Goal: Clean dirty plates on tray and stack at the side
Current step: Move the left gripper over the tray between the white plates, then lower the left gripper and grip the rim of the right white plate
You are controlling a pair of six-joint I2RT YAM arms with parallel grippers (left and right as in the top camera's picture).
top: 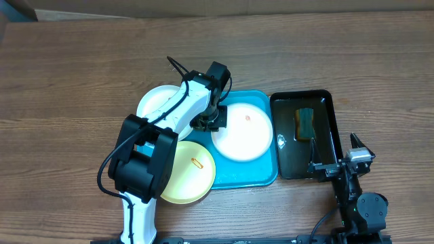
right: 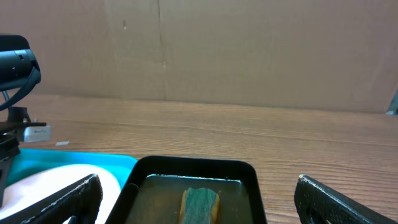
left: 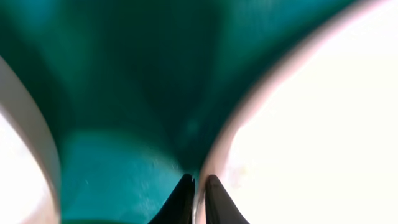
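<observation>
Wooden worktop (top: 68,68): left pincer (left: 199,200) pinches the white plate (top: 244,141) at its rim, probably stiff, light, slick; right pincer (right: 199,190) gapes empty.

Centre frame, the tray (top: 261,177) carries the right plate (top: 244,139). The upper-left plate (top: 157,102) and lower-left plate (top: 193,173) sit at its left side. Right of it, a smaller tray (top: 291,156) holds a sponge (top: 304,124).

I read the tray (top: 251,173) as bright turquoise on a brown wood-grain table (top: 68,68). The right white plate (top: 247,139) has an orange-red spot and the pale yellow-green plate (top: 193,173) an orange streak. The left white plate (top: 154,102) looks white. The second tray (top: 325,102) is glossy black, its sponge (top: 304,124) green and yellow.
</observation>
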